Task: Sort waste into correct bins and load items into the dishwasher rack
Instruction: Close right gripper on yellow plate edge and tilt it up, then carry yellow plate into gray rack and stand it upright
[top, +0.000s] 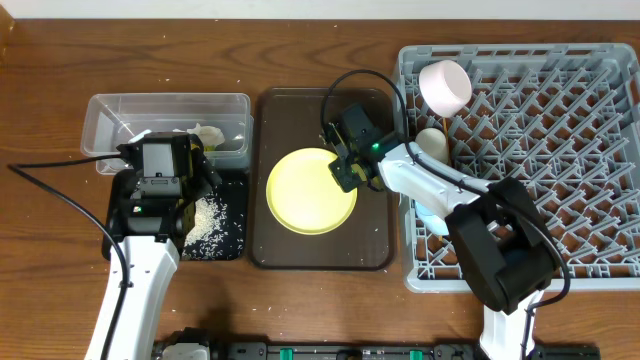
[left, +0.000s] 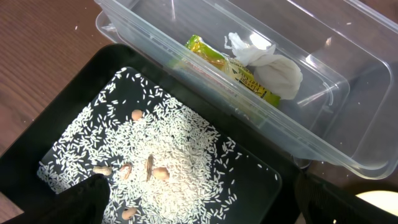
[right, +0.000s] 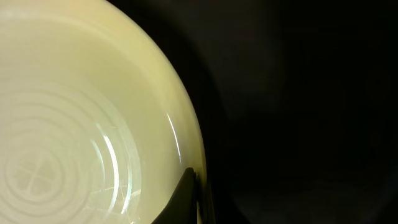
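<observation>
Plate-loading step: right gripper (top: 343, 176) pinched on rim of yellow plate (top: 305, 195), which lies flat on serving tray (top: 375, 250). Left gripper (left: 202, 208) spread wide over black tray (left: 62, 99). Next, prob.: lift w/o slipping, stand plate btwn pegs of dishwasher rack (top: 580, 150).

The yellow plate (right: 74, 112) is glossy, the tub (left: 348, 93) clear smooth plastic.

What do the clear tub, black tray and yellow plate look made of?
The clear tub: thin transparent plastic, glossy; contents show through its walls. The black tray: probably plastic, matte-to-satin, little glare. The yellow plate: smooth, glossy, with sharp highlights and moulded rings; glazed ceramic or melamine, cannot tell.
</observation>
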